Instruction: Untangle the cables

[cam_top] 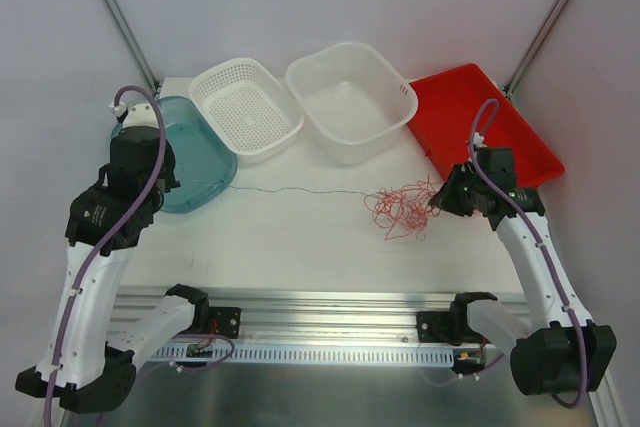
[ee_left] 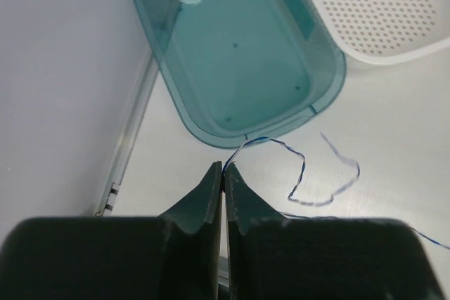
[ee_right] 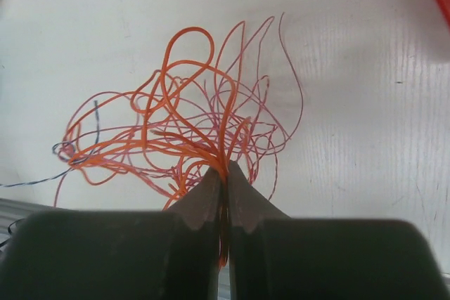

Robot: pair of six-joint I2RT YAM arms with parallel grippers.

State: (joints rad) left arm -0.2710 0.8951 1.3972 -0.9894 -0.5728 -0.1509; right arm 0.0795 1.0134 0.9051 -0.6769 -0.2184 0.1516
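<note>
A tangle of hair-thin red-orange cables (cam_top: 403, 209) lies on the white table at the right of centre. My right gripper (cam_top: 441, 199) is shut on a bunch of these strands; in the right wrist view the cables (ee_right: 190, 124) fan out from the closed tips of the gripper (ee_right: 226, 170). A thin dark blue wire (cam_top: 300, 191) runs taut from the tangle leftward. My left gripper (ee_left: 223, 168) is shut on the end of this blue wire (ee_left: 302, 173), high up by the teal bin (ee_left: 239, 47). In the top view the left gripper (cam_top: 168, 183) sits by the teal bin.
The teal bin (cam_top: 205, 162) stands at the far left. A white perforated basket (cam_top: 245, 107), a white tub (cam_top: 395, 82) and a red tray (cam_top: 480, 117) line the back. An aluminium rail (cam_top: 330, 307) runs along the near edge.
</note>
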